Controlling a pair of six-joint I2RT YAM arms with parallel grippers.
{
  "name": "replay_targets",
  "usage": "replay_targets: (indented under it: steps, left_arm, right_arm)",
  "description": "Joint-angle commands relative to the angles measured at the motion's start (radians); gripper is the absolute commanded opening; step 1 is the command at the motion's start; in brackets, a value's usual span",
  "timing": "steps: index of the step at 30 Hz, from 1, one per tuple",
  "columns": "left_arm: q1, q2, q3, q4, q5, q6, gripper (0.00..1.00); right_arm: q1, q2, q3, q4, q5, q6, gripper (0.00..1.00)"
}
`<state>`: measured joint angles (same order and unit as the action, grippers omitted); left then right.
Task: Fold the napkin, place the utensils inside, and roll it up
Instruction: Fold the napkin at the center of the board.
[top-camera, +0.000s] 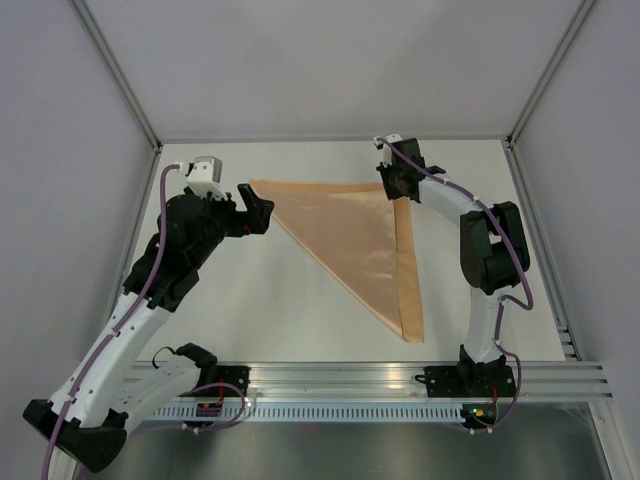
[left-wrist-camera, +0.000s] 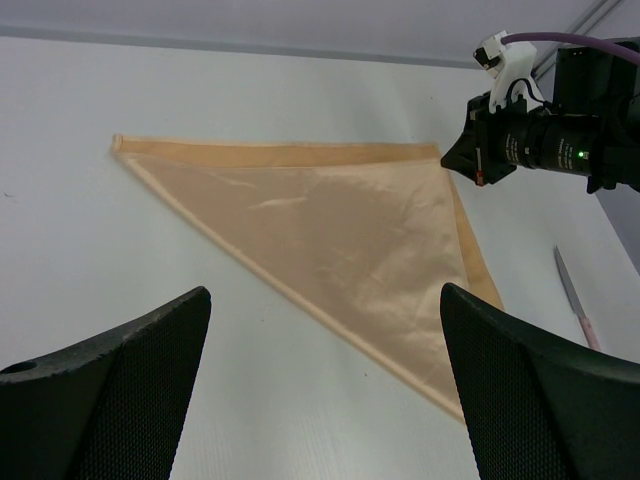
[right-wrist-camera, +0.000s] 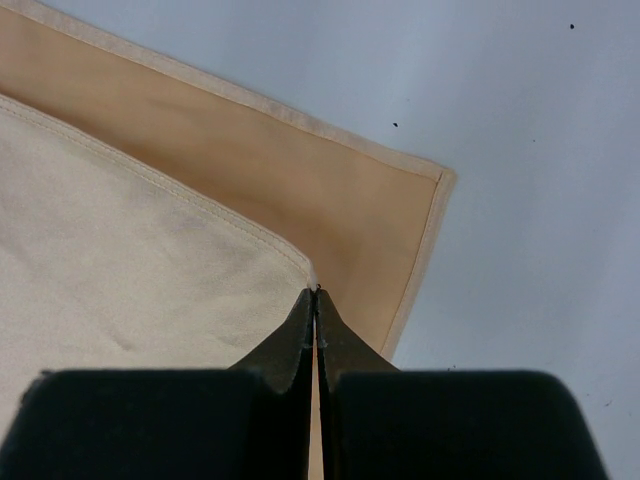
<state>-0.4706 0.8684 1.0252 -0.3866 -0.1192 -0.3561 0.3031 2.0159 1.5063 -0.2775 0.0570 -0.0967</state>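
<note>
The peach-orange napkin (top-camera: 350, 235) (left-wrist-camera: 330, 220) (right-wrist-camera: 150, 270) lies folded into a triangle on the white table, with a strip of the lower layer showing along its right side. My right gripper (top-camera: 398, 190) (right-wrist-camera: 316, 292) (left-wrist-camera: 452, 160) is at the far right corner, shut on the tip of the top layer. To the left of the napkin's far left corner, my left gripper (top-camera: 258, 212) (left-wrist-camera: 325, 292) hovers open and holds nothing. In the left wrist view one utensil (left-wrist-camera: 577, 300), a thin pale knife, lies on the table to the right of the napkin; the top view does not show it.
The white table (top-camera: 250, 300) is bounded by grey walls at the back and sides. A metal rail (top-camera: 400, 375) with both arm bases runs along the near edge. The right arm's black elbow (top-camera: 490, 245) stands to the right of the napkin.
</note>
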Motion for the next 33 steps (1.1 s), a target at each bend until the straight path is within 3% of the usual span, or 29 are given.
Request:
replay_targets:
  steps: [1, 33]
  left_arm:
    - [0.004, 0.006, 0.001, 0.038, 0.027, -0.037, 1.0]
    - [0.006, 0.02, -0.01, 0.057, 0.042, -0.047, 1.0]
  right_arm:
    - [-0.012, 0.017, 0.04, 0.026, 0.0, 0.018, 0.0]
    - [-0.097, 0.057, 0.077, 0.046, 0.004, 0.041, 0.0]
